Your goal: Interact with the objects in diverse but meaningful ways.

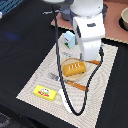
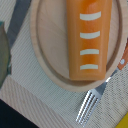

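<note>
An orange rectangular block (image 1: 74,68) with white stripes lies on a tan plate (image 1: 65,64) in the middle of the woven placemat. The wrist view looks straight down on the block (image 2: 90,35) and the plate (image 2: 47,55). An orange-handled fork (image 1: 69,83) lies just beside the plate, its tines (image 2: 89,107) pointing away from the handle (image 2: 122,63). A yellow packet with red marks (image 1: 44,92) sits near the mat's front corner, with a white elongated piece (image 1: 61,95) beside it. A pale blue carton (image 1: 70,38) stands behind the plate. My gripper (image 1: 92,60) hangs above the plate's far side; one grey fingertip shows.
A black cable (image 1: 67,102) loops from the arm across the mat. A brown board (image 1: 112,22) and a bowl (image 1: 124,19) sit at the exterior view's upper right. Dark tabletop (image 1: 20,45) surrounds the placemat (image 1: 40,75).
</note>
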